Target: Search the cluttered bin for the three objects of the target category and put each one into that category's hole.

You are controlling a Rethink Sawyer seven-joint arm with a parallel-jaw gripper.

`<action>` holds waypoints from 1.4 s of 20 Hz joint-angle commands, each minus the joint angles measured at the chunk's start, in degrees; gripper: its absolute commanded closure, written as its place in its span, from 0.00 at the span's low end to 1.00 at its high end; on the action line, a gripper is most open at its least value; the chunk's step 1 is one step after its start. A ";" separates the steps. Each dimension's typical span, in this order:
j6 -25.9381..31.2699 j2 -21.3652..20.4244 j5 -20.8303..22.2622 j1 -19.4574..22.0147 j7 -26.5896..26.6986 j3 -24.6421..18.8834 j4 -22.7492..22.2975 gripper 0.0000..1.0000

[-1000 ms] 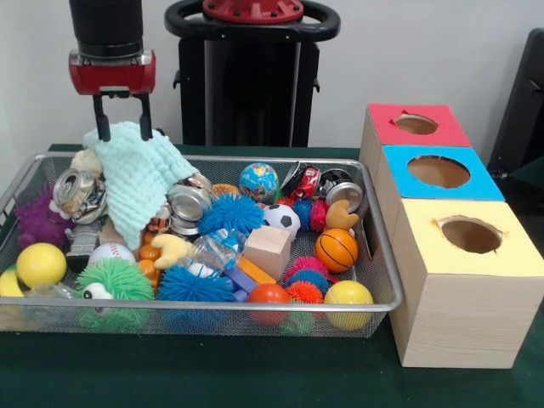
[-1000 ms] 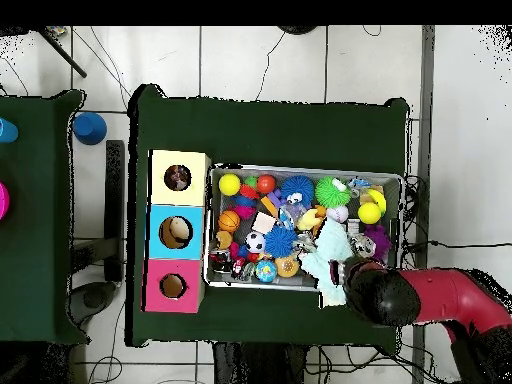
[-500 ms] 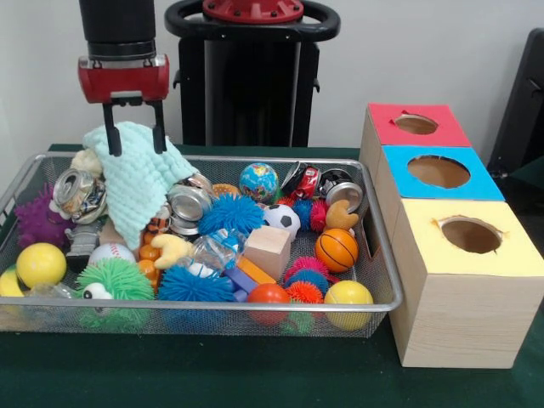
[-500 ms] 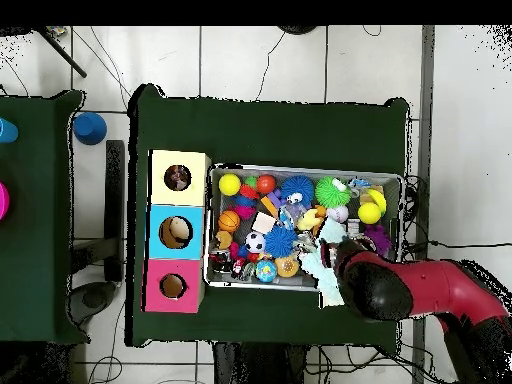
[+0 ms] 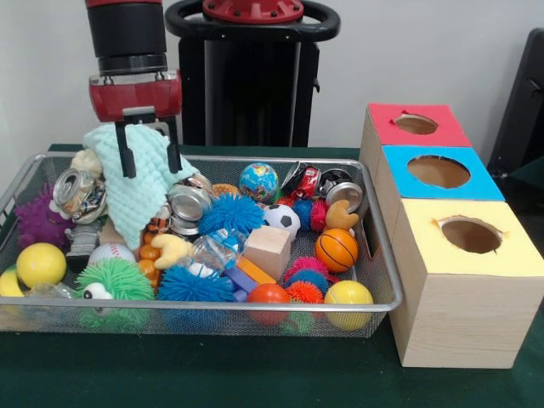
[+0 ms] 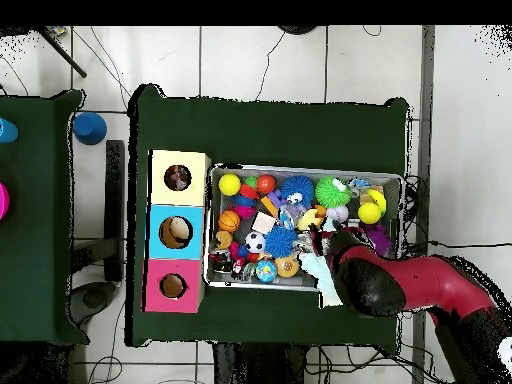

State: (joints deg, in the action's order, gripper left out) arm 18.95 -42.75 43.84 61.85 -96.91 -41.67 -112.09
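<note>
My gripper (image 5: pixel 151 168) is open, its two black fingers hanging down over the top of a mint-green cloth (image 5: pixel 136 200) heaped at the bin's back left. Nothing is held. Crushed metal cans lie around the cloth: one (image 5: pixel 76 194) to its left, one (image 5: pixel 189 204) to its right, and another (image 5: pixel 344 191) by a red can (image 5: pixel 302 180) at the back right. Three boxes stand to the right, each with a hole in its top: red (image 5: pixel 442 127), blue (image 5: pixel 480 183) and yellow (image 5: pixel 518 255). In the overhead view the red arm (image 6: pixel 385 285) hides the gripper above the cloth (image 6: pixel 318 268).
The wire bin (image 5: pixel 212 303) is packed with a globe ball (image 5: pixel 258 181), soccer ball (image 5: pixel 281 218), basketball (image 5: pixel 336 249), baseball (image 5: pixel 110 252), yellow balls (image 5: pixel 40 263), spiky balls (image 5: pixel 231 212) and a wooden block (image 5: pixel 268 249). The boxes stand close against the bin's right wall.
In the front view the gripper has moved right and come forward, from over the back of the cloth to further forward over it. It stays open; the bin's contents have not shifted.
</note>
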 commanded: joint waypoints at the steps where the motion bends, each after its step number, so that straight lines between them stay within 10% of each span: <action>1: -3.11 4.84 5.65 1.80 6.91 -3.22 4.06 0.00; 28: -8.40 18.59 14.77 6.24 4.29 -4.18 8.13 0.00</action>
State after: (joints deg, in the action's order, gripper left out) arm 13.93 -28.79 54.05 67.77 -96.91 -44.40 -111.00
